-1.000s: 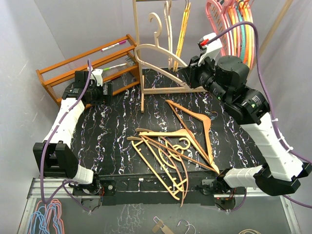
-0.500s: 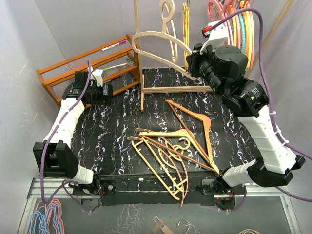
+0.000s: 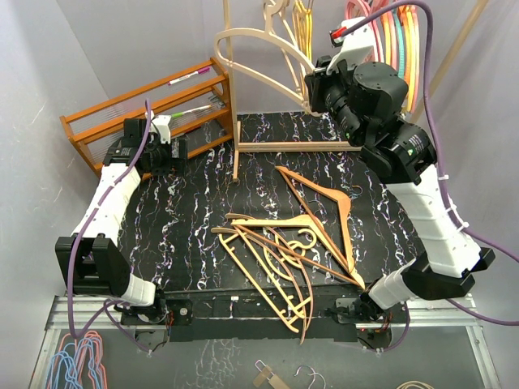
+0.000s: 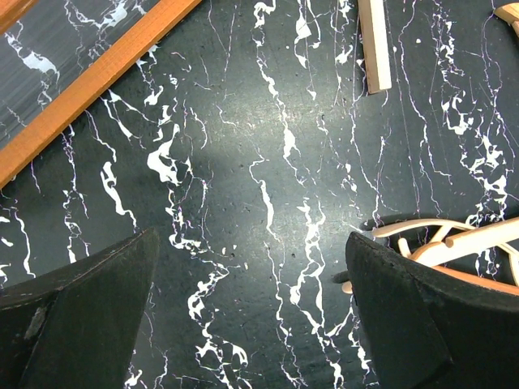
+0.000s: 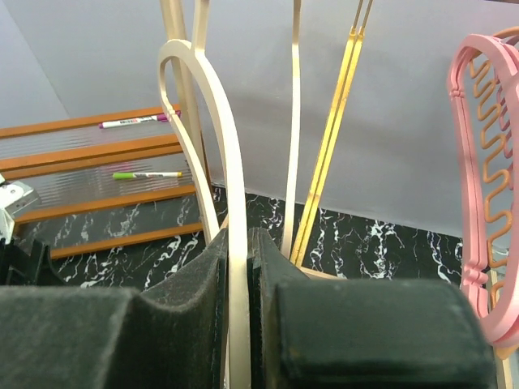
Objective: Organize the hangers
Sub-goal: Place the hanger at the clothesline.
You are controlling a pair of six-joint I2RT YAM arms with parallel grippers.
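While the left pincer (image 4: 251, 243) hangs released above the black, white-veined tabletop (image 4: 268, 146), its two dark fingers spread wide with nothing between them, the right pincer (image 5: 239, 243) is raised at the back of the table and clenched on a pale curved wooden hanger (image 5: 229, 162). The right wrist view shows the hanger's thin arched bar pressed between both pads, rising straight out of the grip and bending over to the left. From overhead, the same hanger (image 3: 259, 49) sweeps up and left from the right pincer (image 3: 318, 85), its far end looping just beside the upright post of the tall pale wooden frame (image 3: 229, 97).

A heap of tan wooden hangers (image 3: 284, 243) lies crossed and overlapping on the tabletop near the front edge, well apart from both pincers and below the raised one. Behind the right arm hang the bright plastic hangers (image 3: 397, 40) in pink, orange and teal, and slim yellow hangers (image 3: 304, 24) hang just left of them.

The left pincer (image 3: 180, 148) sits at the table's left rear, just beside an orange-brown slatted wooden rack (image 3: 122, 113) holding a purple marker (image 3: 188, 78) and a green marker (image 3: 195, 108).
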